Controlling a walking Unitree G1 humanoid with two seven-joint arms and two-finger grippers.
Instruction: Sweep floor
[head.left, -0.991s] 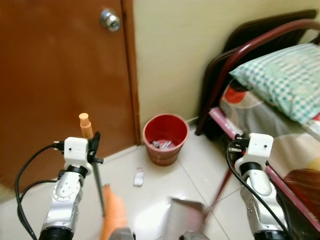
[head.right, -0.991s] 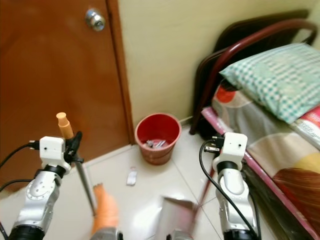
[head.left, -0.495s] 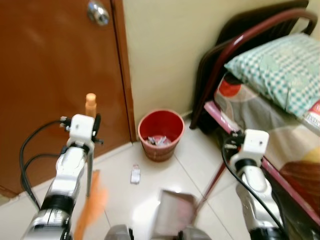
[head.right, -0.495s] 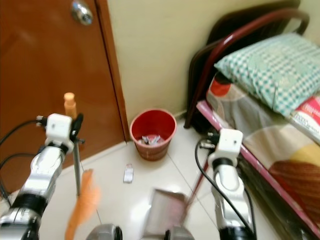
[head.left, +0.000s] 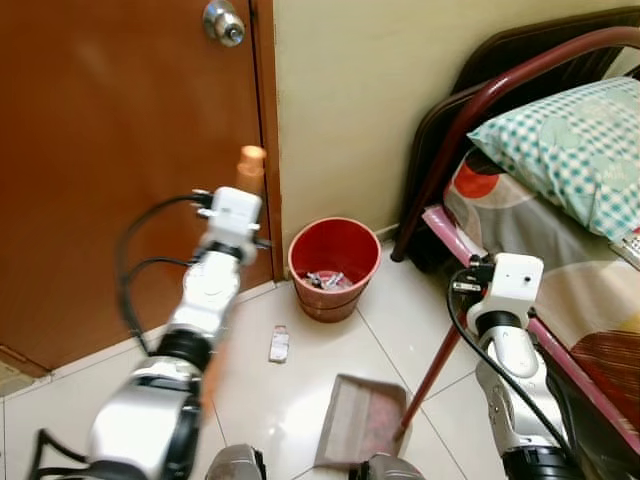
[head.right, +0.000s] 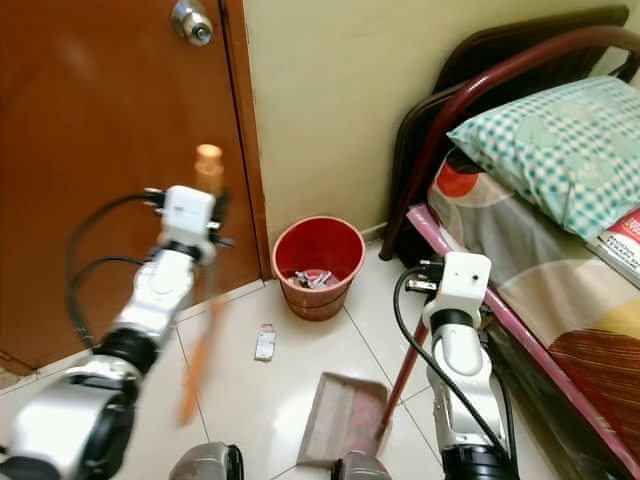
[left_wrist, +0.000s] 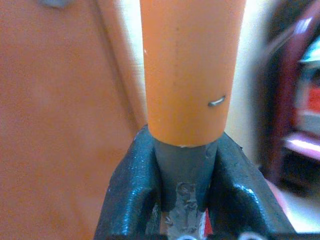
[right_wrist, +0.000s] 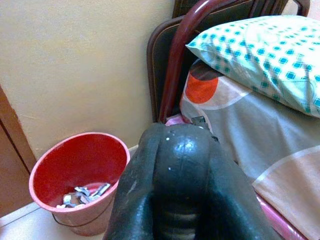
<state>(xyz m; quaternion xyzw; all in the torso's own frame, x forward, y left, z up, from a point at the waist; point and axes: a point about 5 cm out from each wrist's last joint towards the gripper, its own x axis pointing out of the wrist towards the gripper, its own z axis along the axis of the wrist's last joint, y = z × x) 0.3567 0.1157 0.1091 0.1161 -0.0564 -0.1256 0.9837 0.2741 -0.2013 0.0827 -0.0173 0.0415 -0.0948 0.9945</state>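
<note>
My left gripper (head.left: 250, 218) is stretched forward near the brown door, shut on the broom handle (left_wrist: 187, 85) just under its orange grip. The broom's orange bristles (head.right: 200, 350) hang blurred below it, above the floor. My right gripper (head.left: 478, 292) is shut on the top of the dustpan's dark red pole (head.left: 432, 378). The grey dustpan (head.left: 358, 420) rests on the white tiles in front of me. A small white scrap (head.left: 279, 344) lies on the floor between broom and dustpan. In the right wrist view the black fingers (right_wrist: 150, 200) are held apart by the pole's black end.
A red bin (head.left: 334, 262) with scraps inside stands against the yellow wall beside the door (head.left: 100, 150). A bed with a dark red metal frame (head.left: 470, 120) and a checked pillow (head.left: 570, 140) runs along the right. Open tiles (head.left: 290, 400) lie between door and bed.
My left arm has swung the broom forward and right, from low at my left side up toward the door. The dustpan and right arm have hardly moved.
</note>
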